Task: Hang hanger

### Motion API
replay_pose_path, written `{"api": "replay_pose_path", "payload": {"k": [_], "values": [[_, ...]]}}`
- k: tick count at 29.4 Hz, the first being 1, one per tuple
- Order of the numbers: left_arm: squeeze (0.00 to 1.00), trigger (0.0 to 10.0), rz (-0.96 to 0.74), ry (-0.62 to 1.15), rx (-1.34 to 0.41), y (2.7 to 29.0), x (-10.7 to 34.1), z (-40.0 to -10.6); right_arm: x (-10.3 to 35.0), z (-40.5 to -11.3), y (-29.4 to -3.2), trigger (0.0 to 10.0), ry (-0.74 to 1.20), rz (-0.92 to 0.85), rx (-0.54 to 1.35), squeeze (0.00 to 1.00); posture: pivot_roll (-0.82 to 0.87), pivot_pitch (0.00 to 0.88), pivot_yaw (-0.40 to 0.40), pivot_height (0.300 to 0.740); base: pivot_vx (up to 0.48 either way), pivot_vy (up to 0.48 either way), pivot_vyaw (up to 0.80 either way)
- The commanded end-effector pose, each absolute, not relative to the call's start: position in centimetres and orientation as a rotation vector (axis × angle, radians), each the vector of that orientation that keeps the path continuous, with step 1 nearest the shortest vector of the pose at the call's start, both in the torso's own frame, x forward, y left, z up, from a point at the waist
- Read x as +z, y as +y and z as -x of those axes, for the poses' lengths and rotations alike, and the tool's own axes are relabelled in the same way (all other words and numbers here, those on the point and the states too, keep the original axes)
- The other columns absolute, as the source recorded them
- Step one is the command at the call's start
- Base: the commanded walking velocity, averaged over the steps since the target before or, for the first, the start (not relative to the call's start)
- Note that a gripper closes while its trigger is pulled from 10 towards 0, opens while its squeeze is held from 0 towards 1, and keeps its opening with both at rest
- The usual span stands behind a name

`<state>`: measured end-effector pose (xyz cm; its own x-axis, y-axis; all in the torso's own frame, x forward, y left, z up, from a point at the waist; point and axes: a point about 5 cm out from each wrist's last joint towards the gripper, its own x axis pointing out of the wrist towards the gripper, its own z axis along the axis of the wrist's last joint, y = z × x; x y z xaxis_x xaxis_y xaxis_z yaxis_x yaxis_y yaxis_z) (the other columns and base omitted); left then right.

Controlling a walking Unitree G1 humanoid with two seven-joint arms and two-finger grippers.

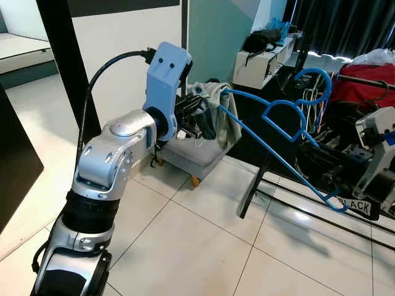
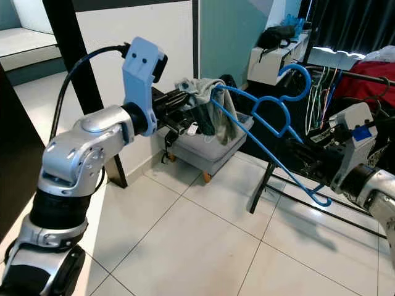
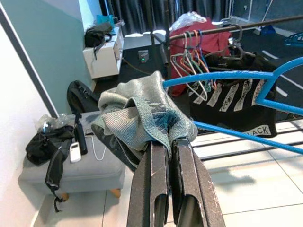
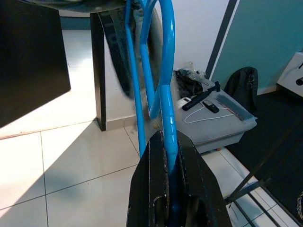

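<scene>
A blue plastic hanger point(image 1: 278, 114) hangs in the air between my two grippers, its hook point(image 2: 300, 74) pointing up towards the clothes rail point(image 1: 370, 79). A grey-green cloth point(image 3: 137, 113) is draped over one end of the hanger. My left gripper point(image 3: 165, 142) is shut on that cloth-covered end, above the footstool. My right gripper point(image 4: 168, 137) is shut on the hanger near its hook, close to the rack.
Several hangers point(image 3: 194, 56) and a red garment point(image 1: 370, 92) hang on the rail, above a black bag point(image 3: 236, 104) and the rack's floor bars point(image 1: 308, 213). A grey footstool point(image 2: 210, 151) with small items stands by the wall. A black post point(image 1: 68, 74) rises at left.
</scene>
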<state>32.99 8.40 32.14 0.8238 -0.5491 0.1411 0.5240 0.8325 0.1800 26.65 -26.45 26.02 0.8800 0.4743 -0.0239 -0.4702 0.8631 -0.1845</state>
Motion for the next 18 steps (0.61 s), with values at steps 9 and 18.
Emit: {"api": "replay_pose_path", "payload": {"k": [9, 18], "values": [[0.0, 10.0, -0.149, -0.211, -0.587, 8.4, 33.1, -32.7, 26.4, -26.7, -26.2, 10.0, -0.054, 0.195, 0.499, 0.0, -0.06, 0.0, -0.004, 0.74, 0.0, 0.0, 0.0], [0.0, 10.0, -0.062, -0.232, -0.664, 7.9, 34.1, -32.0, 26.9, -27.1, -26.3, 10.0, -0.105, 0.163, 0.458, 0.0, -0.06, 0.0, -0.006, 0.74, 0.0, 0.0, 0.0]]}}
